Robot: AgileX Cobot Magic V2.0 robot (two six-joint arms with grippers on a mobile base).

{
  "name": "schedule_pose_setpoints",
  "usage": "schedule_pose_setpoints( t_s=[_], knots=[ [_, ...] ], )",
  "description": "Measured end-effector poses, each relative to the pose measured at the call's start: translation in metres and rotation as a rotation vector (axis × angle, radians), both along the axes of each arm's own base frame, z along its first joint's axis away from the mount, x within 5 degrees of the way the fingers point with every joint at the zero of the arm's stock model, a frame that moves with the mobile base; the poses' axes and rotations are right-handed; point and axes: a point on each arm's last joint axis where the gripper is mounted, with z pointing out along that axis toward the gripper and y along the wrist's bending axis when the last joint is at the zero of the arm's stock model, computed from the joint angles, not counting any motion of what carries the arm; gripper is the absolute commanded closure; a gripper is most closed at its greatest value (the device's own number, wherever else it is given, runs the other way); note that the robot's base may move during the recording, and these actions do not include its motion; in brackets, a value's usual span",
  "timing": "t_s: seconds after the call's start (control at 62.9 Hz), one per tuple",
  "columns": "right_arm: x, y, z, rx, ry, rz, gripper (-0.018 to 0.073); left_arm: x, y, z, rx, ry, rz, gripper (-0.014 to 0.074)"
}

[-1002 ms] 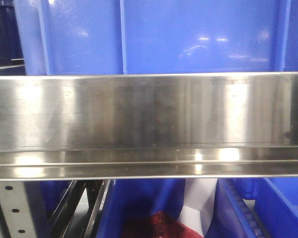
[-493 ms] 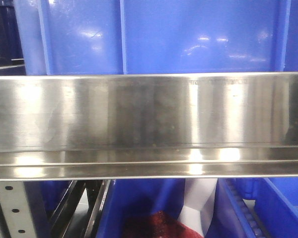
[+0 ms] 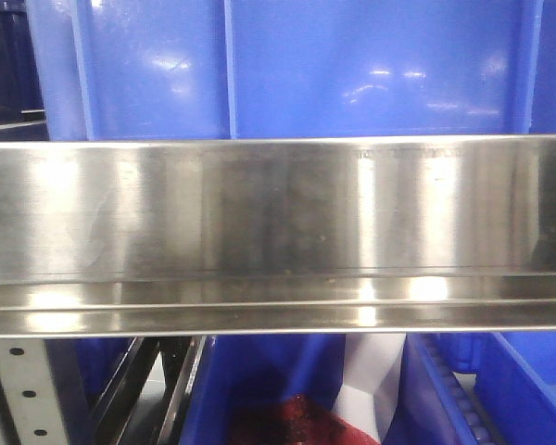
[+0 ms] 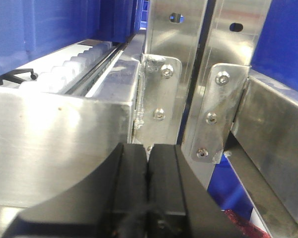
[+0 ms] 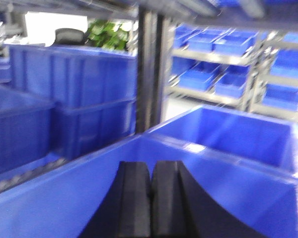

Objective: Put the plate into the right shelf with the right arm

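Observation:
The plate is out of view in every frame. The steel shelf rack fills the front view with its long brushed front rail (image 3: 278, 209). In the left wrist view its rail (image 4: 54, 144) and bolted uprights (image 4: 161, 89) are close ahead. My left gripper (image 4: 148, 151) is shut and empty, right in front of the upright. My right gripper (image 5: 151, 171) is shut and empty, hanging over an open blue bin (image 5: 228, 163). The right wrist view is blurred.
Blue plastic bins (image 3: 287, 65) stand above the rail and more sit below (image 3: 259, 389), one with something red (image 3: 292, 422) in it. A perforated grey upright (image 3: 18, 389) is at lower left. Stacked blue bins (image 5: 69, 94) and a dark post (image 5: 149, 69) show ahead of the right gripper.
The reflections on the steel rail have shifted slightly. Nothing else in the front view has moved.

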Motion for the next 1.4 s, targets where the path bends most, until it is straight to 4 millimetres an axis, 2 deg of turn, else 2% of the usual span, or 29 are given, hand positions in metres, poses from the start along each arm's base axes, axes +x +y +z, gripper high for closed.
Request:
schedule_pose_setpoints(
  t_s=[0.239,0.398,0.62,0.748,0.907,1.098,1.289,1.4],
  knots=[
    [0.005,-0.012,-0.019,0.019,-0.027,-0.099,0.0513,0.0,0.0,0.0,0.0,0.0,0.0,0.0643],
    [-0.008,-0.037,-0.03,0.026,-0.051,-0.195,0.0513,0.0,0.0,0.0,0.0,0.0,0.0,0.0643],
    [-0.049,-0.08,-0.039,0.016,-0.129,-0.376,0.0511,0.0,0.0,0.0,0.0,0.0,0.0,0.0643],
    [-0.078,-0.095,-0.047,0.038,-0.169,-0.448,0.0511,0.0,0.0,0.0,0.0,0.0,0.0,0.0643],
    [-0.115,-0.103,-0.063,0.129,-0.207,-0.485,0.0511,0.0,0.0,0.0,0.0,0.0,0.0,0.0643],
    [-0.145,-0.102,-0.11,0.166,-0.182,-0.476,0.0511,0.0,0.0,0.0,0.0,0.0,0.0,0.0643],
    [-0.161,-0.102,-0.16,0.188,-0.121,-0.469,0.0511,0.0,0.0,0.0,0.0,0.0,0.0,0.0643],
    [-0.168,-0.102,-0.182,0.172,-0.097,-0.473,0.0512,0.0,0.0,0.0,0.0,0.0,0.0,0.0643]
  ],
)
